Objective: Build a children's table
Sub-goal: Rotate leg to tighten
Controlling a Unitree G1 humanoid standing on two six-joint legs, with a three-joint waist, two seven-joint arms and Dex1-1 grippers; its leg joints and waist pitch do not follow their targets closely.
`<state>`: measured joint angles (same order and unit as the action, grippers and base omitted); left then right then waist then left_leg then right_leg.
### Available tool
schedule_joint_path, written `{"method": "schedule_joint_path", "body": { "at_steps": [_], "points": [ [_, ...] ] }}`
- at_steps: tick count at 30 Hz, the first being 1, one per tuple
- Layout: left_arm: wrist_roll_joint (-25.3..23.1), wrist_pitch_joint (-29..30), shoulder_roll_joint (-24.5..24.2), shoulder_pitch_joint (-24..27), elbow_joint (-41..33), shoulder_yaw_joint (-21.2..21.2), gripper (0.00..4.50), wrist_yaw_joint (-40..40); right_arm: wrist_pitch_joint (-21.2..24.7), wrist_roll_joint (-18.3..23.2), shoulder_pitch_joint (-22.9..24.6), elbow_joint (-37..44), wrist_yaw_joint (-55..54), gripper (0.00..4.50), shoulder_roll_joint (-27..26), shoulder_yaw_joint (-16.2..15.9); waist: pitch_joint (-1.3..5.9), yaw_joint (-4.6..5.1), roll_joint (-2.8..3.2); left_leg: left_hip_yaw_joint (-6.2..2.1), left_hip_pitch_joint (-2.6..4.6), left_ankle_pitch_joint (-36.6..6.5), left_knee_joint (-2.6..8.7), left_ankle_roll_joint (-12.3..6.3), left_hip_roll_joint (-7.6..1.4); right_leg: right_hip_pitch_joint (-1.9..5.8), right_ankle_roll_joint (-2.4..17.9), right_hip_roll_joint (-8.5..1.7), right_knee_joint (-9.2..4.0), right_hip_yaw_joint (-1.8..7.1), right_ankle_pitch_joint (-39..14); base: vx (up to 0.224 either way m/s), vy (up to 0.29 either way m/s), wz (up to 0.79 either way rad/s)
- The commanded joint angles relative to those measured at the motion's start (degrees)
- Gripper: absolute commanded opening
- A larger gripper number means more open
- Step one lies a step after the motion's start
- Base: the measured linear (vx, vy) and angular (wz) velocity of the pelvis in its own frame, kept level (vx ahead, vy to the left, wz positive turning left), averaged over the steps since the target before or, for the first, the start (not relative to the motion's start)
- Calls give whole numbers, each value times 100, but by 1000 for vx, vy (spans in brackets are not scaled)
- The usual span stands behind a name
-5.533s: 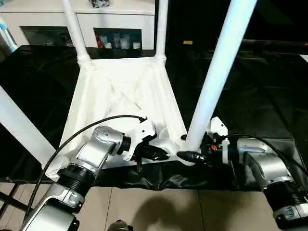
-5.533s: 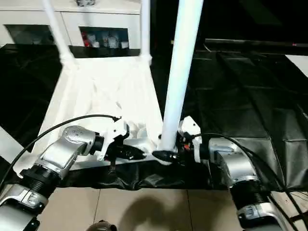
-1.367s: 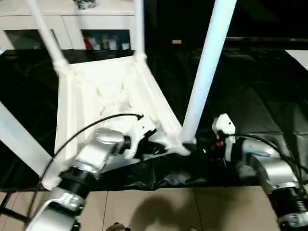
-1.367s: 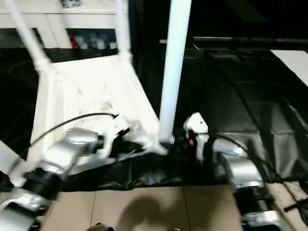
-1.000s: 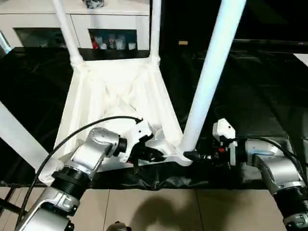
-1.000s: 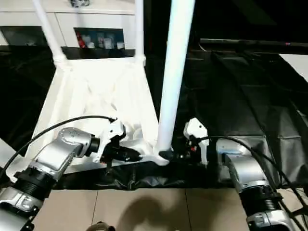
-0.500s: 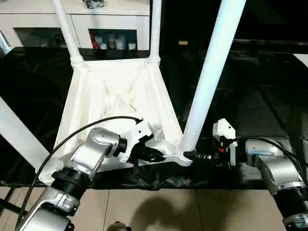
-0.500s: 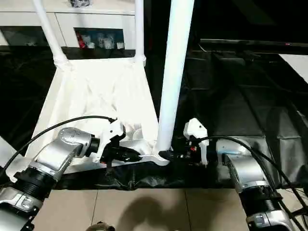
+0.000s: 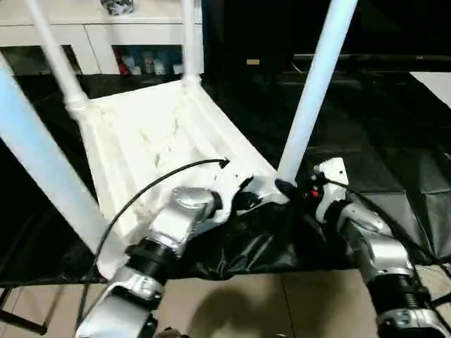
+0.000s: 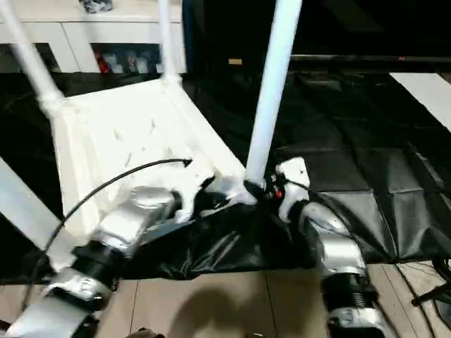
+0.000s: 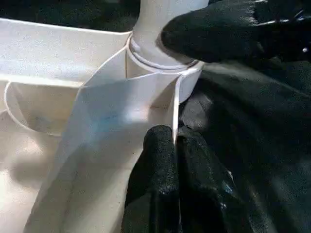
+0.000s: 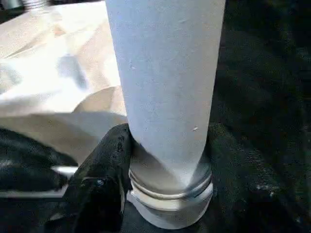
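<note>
Children's table (image 9: pixel 151 137), lying upside down on the black-draped bench (image 9: pixel 394 141), its underside and raised rim facing up. Four white legs rise from the corner sockets: two at the far corners, one at the near left (image 9: pixel 42 158), and one at the near right (image 9: pixel 313 88), which seems the leg in hand. Left hand (image 11: pixel 174 145), its fingers pressed together, pinches the thin rim wall of the top just beside that near right socket. Right hand (image 9: pixel 287 189) closes around the base of the near right leg (image 12: pixel 165 82); one black finger (image 12: pixel 99 179) lies against the collar where leg meets socket (image 12: pixel 170 206). Judged from these views, all legs are fitted and assembly is nearly done; what likely remains is seating this last leg fully and turning the table upright. Behind the bench stands a white cabinet (image 9: pixel 106 32) with glass doors. The left arm's black cable (image 9: pixel 151 193) arcs over the tabletop, and black cloth bunches at the near edge.
</note>
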<state>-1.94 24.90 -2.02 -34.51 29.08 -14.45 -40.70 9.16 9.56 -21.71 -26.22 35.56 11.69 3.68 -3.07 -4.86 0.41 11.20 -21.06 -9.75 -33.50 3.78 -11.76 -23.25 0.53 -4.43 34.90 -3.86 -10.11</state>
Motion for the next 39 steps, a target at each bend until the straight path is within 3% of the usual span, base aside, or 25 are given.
{"method": "schedule_joint_path", "body": {
  "at_steps": [1,4,5,11,14,17,20,23,27,30,32,33,37,39],
  "points": [
    [257,-271,302,-124,-214,-77,0,-56,108,219,-51,11,311,206,-351,-407,392,-39,-64,-89,14,-1105,341,-331,-103,304,1065,-352,-489,228,-1293,0,0,0],
    [267,-362,200,-74,-255,-141,0,-195,209,418,-10,133,458,206,-349,-321,377,-45,-55,-91,28,-1199,355,-343,-114,299,1065,-356,-510,222,-1448,0,0,0],
    [279,-373,157,-56,-273,-154,0,-236,242,440,15,179,530,262,-313,-318,371,-44,-51,-93,31,-1250,361,-336,-115,294,1051,-356,-520,222,-1523,0,0,0],
    [178,-459,-3,-1,-291,-179,0,-418,87,198,301,422,1034,316,250,-450,360,-67,-83,-94,43,-1374,372,-293,-128,284,926,-363,-540,231,-1793,0,0,0],
    [151,-503,-46,-8,-276,-195,0,-443,-37,216,389,460,1152,316,511,-313,353,-94,-79,-86,34,-1328,362,-335,-124,282,909,-366,-545,234,-1803,0,0,0],
    [100,-629,-125,-6,-244,-244,0,-463,143,580,592,715,1452,316,1066,177,359,-134,-101,-75,51,-1285,345,-401,-127,280,898,-353,-550,239,-1781,0,0,0],
    [86,-650,-148,1,-235,-256,0,-491,297,747,736,953,1770,316,1280,247,359,-167,-121,-77,26,-1204,341,-462,-122,294,888,-354,-538,230,-1721,0,0,0],
    [109,-642,-179,31,-279,-254,0,-520,556,976,1052,1376,2474,316,1720,129,345,-198,-150,-82,14,-1244,333,-534,-121,309,755,-361,-563,227,-1975,0,0,0],
    [187,-727,-262,157,-517,-301,0,-661,653,1069,1157,1543,2726,316,1868,-14,343,-174,-170,-94,3,-1262,341,-513,-125,282,692,-372,-587,207,-2250,0,0,0],
    [235,-686,-281,218,-649,-289,0,-663,691,1084,1157,1590,2729,316,1882,-47,345,-181,-171,-92,22,-1215,340,-508,-139,258,727,-371,-579,214,-2222,0,0,0],
    [497,-313,-287,290,-939,-189,0,-842,697,1070,1122,1596,2699,316,1857,-70,353,-193,-178,-93,14,-1137,338,-506,-148,263,802,-380,-548,220,-2056,0,0,0],
    [718,39,-311,345,-1204,-108,44,-1003,681,1046,1082,1588,2666,319,1825,-90,362,-194,-173,-87,12,-1082,332,-495,-146,269,867,-382,-517,221,-1943,0,0,0],
    [949,433,-503,404,-1616,-170,44,-1401,649,998,999,1541,2609,319,1755,-139,389,-226,-142,-84,-1,-834,314,-556,-166,264,1115,-384,-457,227,-1424,0,0,0],
    [1046,599,-669,431,-1838,-300,86,-1721,614,976,952,1501,2582,319,1718,-178,363,-217,-136,-81,-17,-870,319,-551,-156,263,1136,-364,-452,221,-1355,0,0,0]
  ]
}}
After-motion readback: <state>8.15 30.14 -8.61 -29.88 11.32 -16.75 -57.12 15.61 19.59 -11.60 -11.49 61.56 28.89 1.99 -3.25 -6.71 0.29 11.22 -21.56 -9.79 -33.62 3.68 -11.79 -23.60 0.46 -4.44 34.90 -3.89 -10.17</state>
